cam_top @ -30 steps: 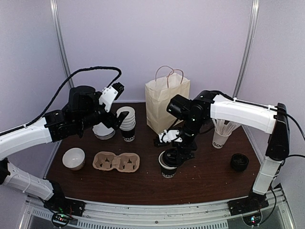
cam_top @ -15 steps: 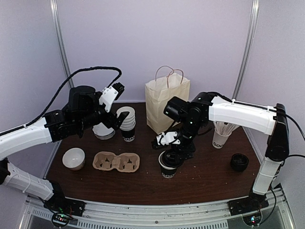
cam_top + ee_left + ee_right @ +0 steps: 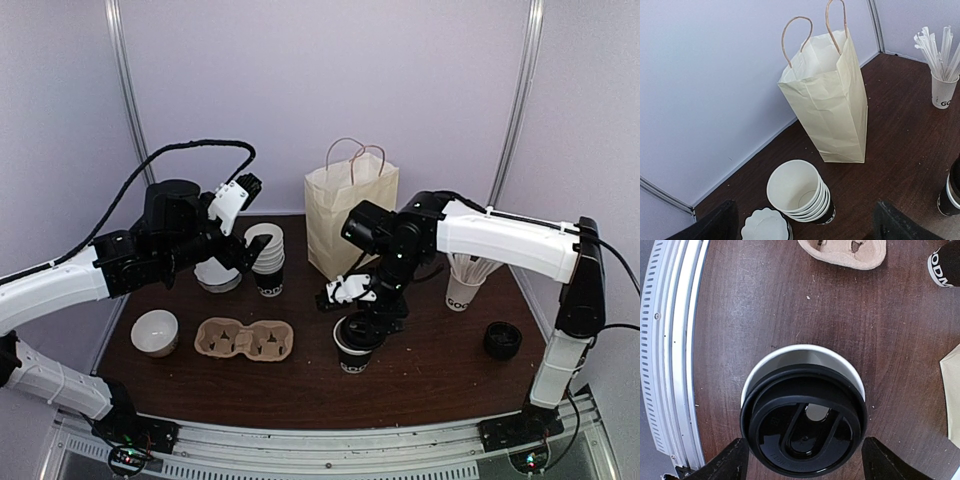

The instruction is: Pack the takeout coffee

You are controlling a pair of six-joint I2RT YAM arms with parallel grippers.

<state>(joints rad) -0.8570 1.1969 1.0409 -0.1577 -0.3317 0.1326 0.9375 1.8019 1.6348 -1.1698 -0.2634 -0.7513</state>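
Observation:
The takeout coffee (image 3: 352,352), a black cup with white lettering, stands at the table's front middle. Its black lid (image 3: 804,425) sits off-centre, so a crescent of white rim (image 3: 790,354) shows on one side. My right gripper (image 3: 365,322) hangs straight over it, open, with a fingertip (image 3: 732,460) low on each side of the lid. I cannot tell if they touch it. My left gripper (image 3: 250,222) hovers open above the stack of unlidded cups (image 3: 800,192), holding nothing. The coffee cup also shows at the right edge (image 3: 952,192) of the left wrist view.
A tan paper bag (image 3: 345,215) stands open at the back middle. A pulp cup carrier (image 3: 243,340) lies front left beside a white bowl (image 3: 155,332). A white cup of sticks (image 3: 465,280) and a spare black lid (image 3: 502,340) are on the right.
My right wrist has shifted slightly left over the coffee, with its jaws a little narrower around the lid. The left arm has not moved.

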